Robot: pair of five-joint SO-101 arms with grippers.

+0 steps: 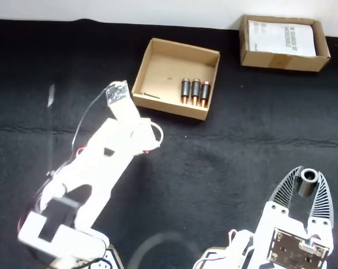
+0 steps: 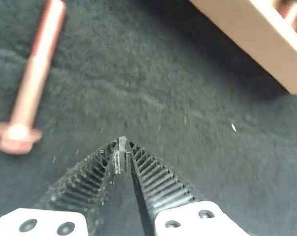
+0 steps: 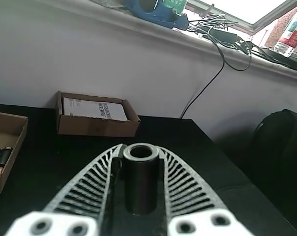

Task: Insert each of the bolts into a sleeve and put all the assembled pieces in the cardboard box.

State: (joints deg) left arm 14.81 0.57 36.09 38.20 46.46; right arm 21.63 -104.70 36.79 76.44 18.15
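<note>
A copper-coloured bolt [image 2: 30,81] lies flat on the black cloth, apart from my left gripper [image 2: 122,145], which is shut with nothing in it just beside the bolt. The left arm [image 1: 102,162] leans toward the open cardboard box [image 1: 160,70], whose wall [image 2: 252,39] is close by. Three assembled pieces [image 1: 195,91] lie side by side in the box. My right gripper [image 1: 309,178] is held up at the table's near right, shut on a dark sleeve [image 1: 309,182] that stands upright between its fingers [image 3: 141,177], open end up.
A second cardboard box [image 1: 253,53] holding a printed sheet stands at the back right, also seen from the right wrist [image 3: 97,125]. Black cloth [image 1: 225,151] covers the table. A dark backpack [image 3: 281,162] sits beyond the table's right edge.
</note>
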